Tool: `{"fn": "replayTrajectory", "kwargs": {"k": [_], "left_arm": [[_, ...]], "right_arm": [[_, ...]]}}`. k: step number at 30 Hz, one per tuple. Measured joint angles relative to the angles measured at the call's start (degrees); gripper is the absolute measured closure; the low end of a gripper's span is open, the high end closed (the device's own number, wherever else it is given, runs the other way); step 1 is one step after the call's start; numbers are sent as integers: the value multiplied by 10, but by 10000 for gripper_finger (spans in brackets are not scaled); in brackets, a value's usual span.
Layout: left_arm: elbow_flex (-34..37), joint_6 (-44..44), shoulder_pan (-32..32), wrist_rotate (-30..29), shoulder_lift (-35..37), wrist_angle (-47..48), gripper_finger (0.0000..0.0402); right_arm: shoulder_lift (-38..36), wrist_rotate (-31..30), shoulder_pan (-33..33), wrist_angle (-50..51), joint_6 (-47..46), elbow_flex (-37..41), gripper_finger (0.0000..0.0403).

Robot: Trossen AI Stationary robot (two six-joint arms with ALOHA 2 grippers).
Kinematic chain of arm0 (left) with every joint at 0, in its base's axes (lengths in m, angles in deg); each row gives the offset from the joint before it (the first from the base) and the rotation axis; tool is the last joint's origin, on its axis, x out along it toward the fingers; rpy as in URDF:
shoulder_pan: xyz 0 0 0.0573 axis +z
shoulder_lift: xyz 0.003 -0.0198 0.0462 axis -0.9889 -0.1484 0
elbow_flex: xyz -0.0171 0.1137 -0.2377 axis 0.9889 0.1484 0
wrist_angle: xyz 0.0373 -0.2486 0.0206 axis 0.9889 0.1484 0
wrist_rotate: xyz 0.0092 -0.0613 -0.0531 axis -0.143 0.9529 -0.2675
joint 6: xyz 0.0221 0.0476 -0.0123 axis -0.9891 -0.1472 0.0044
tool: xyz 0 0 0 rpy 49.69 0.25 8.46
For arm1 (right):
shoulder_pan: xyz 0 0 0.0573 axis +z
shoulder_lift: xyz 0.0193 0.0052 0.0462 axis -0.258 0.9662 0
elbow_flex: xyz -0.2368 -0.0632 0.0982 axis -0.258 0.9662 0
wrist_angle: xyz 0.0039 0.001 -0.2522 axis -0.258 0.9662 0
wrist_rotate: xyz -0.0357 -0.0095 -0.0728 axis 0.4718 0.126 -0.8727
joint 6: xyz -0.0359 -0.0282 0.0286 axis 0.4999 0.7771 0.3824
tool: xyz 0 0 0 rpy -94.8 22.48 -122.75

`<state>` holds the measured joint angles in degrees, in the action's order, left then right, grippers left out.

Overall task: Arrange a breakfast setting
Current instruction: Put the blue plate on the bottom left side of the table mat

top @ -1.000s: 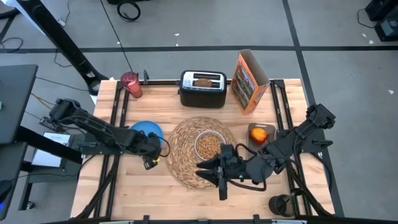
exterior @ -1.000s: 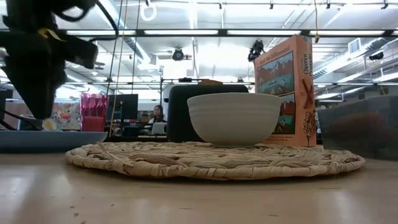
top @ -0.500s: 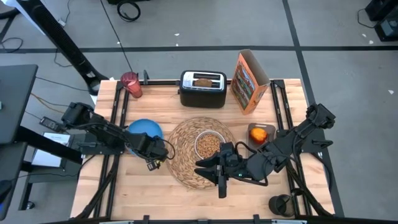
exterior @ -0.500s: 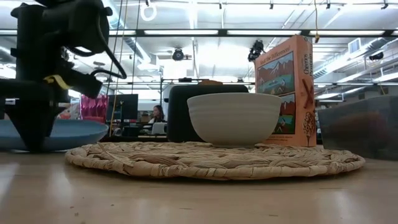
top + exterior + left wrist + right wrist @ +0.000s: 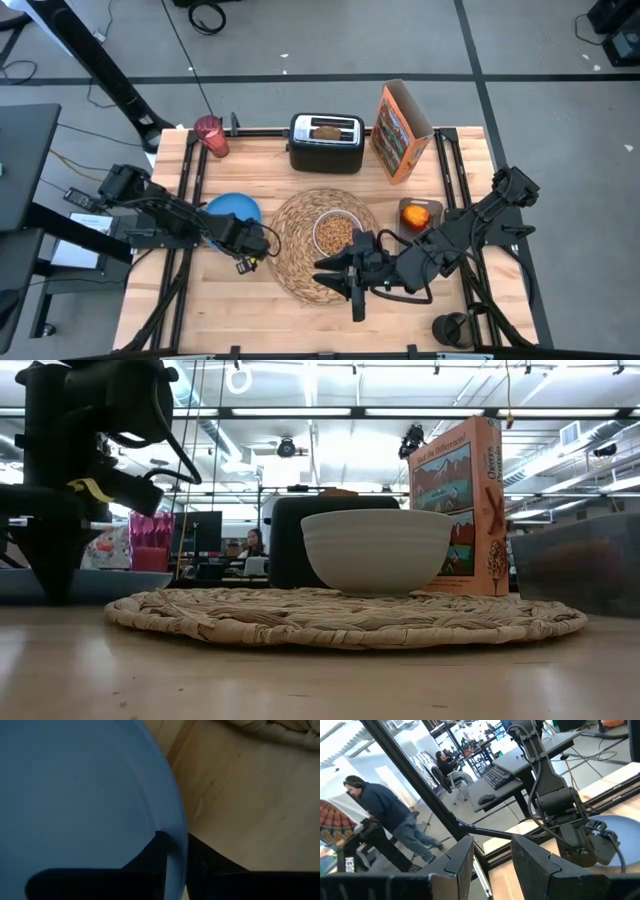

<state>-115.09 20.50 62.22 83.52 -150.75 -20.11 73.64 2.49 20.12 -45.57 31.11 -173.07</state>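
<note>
two dark fingers of the left gripper (image 5: 172, 857) clamp the small blue plate (image 5: 75, 795) rim at left-centre, probably to shift it; right gripper (image 5: 487, 852), fingers apart and empty, waits lower centre.

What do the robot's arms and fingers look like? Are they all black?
Mostly, yes. Both arms are dark, jointed and chunky, with thin black cables looping beside them. The left gripper has a small yellow tag near its wrist. The right gripper has two flat, dark, squared-off fingers.
</note>
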Motion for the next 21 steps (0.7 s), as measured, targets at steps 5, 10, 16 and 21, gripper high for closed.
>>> {"fn": "replayTrajectory", "kwargs": {"k": [5,10,16,21], "left_arm": [[-11,-8,-10,-3,4,25,359],[-65,-38,-39,-1,4,103,362],[-159,-112,-98,-13,4,203,381],[-208,-190,-162,-30,4,221,386]], "right_arm": [[-1,0,0,4,37,0,263],[-3,-4,-3,35,70,0,263],[-3,-5,-4,97,85,0,263],[-3,-13,-4,142,60,0,263]]}}
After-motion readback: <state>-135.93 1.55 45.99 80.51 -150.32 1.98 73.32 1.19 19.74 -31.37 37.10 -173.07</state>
